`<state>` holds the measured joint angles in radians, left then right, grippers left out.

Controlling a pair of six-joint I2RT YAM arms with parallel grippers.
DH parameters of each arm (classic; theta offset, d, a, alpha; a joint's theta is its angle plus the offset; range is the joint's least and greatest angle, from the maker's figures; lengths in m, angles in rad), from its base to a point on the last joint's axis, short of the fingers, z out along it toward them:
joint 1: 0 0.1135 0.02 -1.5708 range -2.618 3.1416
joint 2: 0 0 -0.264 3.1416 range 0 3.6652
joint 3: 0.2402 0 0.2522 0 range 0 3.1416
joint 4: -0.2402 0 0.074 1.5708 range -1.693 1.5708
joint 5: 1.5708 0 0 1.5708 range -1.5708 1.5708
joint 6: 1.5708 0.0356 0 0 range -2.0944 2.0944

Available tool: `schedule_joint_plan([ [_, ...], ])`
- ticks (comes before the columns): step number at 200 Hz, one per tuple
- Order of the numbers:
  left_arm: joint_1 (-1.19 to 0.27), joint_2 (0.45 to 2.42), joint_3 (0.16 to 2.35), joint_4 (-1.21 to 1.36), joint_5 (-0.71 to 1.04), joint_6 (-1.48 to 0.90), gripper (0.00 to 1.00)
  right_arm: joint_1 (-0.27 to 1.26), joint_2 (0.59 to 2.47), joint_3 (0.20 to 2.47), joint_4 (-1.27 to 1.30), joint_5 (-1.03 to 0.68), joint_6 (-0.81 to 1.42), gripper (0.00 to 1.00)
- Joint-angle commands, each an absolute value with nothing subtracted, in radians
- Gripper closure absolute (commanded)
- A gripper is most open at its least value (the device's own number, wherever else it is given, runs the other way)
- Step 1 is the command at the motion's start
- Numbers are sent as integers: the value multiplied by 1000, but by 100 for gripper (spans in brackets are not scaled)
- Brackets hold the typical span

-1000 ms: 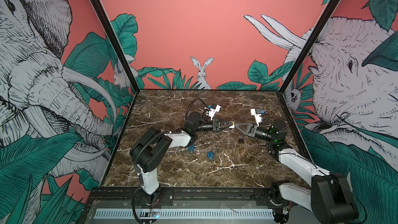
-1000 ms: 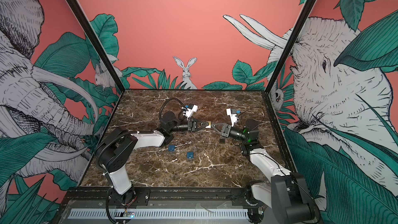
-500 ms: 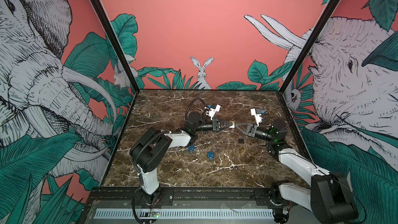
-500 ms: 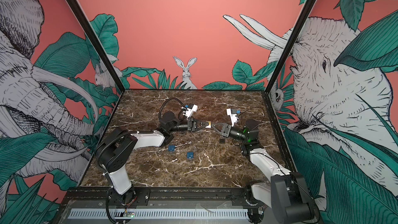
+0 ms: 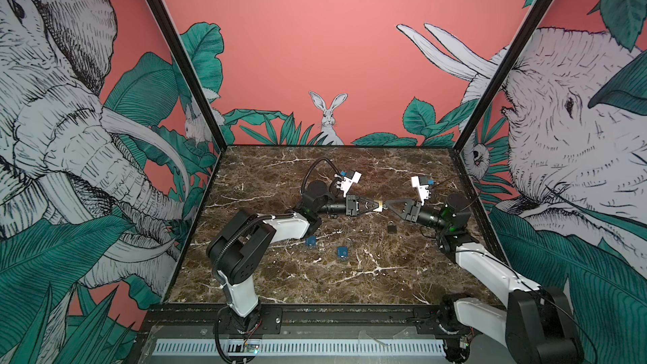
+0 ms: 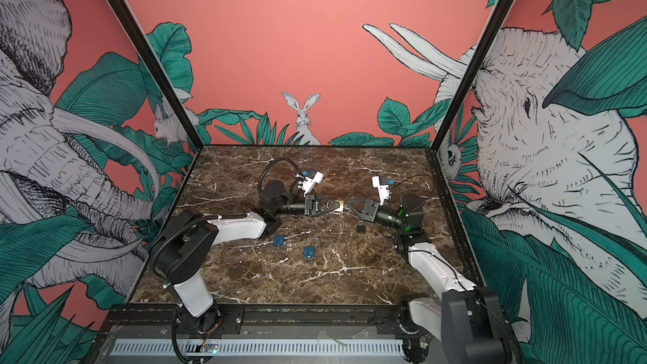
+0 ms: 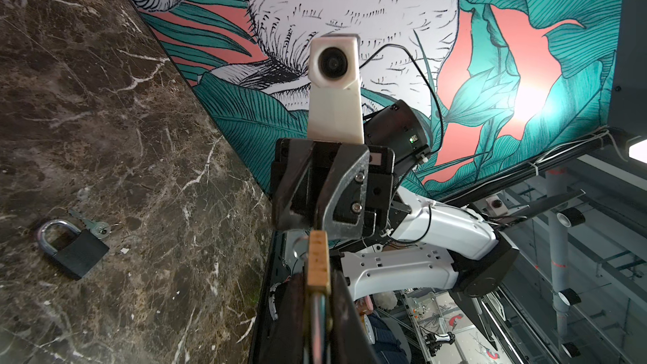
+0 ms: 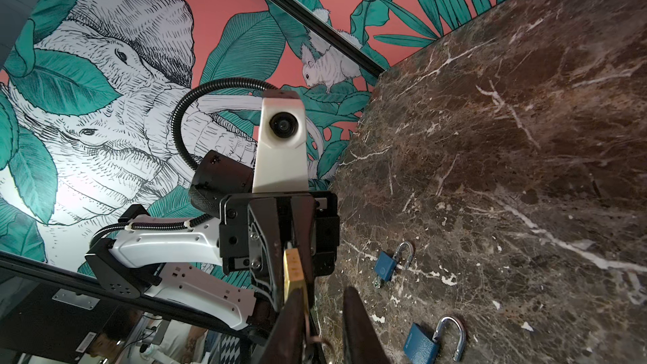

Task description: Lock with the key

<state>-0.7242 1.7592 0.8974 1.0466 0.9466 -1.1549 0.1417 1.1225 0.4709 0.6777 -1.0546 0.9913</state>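
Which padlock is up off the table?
The brass padlock, clamped in mid-air by the left gripper; the black padlock and both blue padlocks lie on the table.

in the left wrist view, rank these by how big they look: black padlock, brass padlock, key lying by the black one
1. black padlock
2. brass padlock, though it is edge-on and far nearer the camera, so this rank is unsure
3. key, clearly smallest

Brass padlock (image 7: 318, 260) shackle largely behind left hand's (image 7: 318, 285) fingers (image 7: 346, 309); key near right hand (image 8: 322, 293) too blurred, too small
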Motion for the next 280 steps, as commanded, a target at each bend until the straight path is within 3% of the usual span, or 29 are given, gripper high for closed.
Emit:
schedule_joint_plan([
  [1, -729, 1738, 926, 1116, 972, -1158, 100, 139, 1093, 477, 697, -1070, 996, 80],
  [117, -729, 1723, 948, 985, 993, -1036, 100, 178, 1071, 471, 628, -1131, 1002, 82],
  [175, -725, 1733, 953, 986, 996, -1045, 100, 178, 1011, 448, 560, -1127, 976, 91],
  [205, -714, 1774, 950, 1123, 1007, -1148, 100, 178, 996, 437, 548, -1127, 967, 100],
  [242, -707, 1850, 963, 1345, 1038, -1334, 100, 173, 988, 440, 549, -1128, 950, 100],
  [280, -667, 1860, 953, 1355, 1072, -1359, 100, 162, 979, 434, 604, -1122, 935, 100],
])
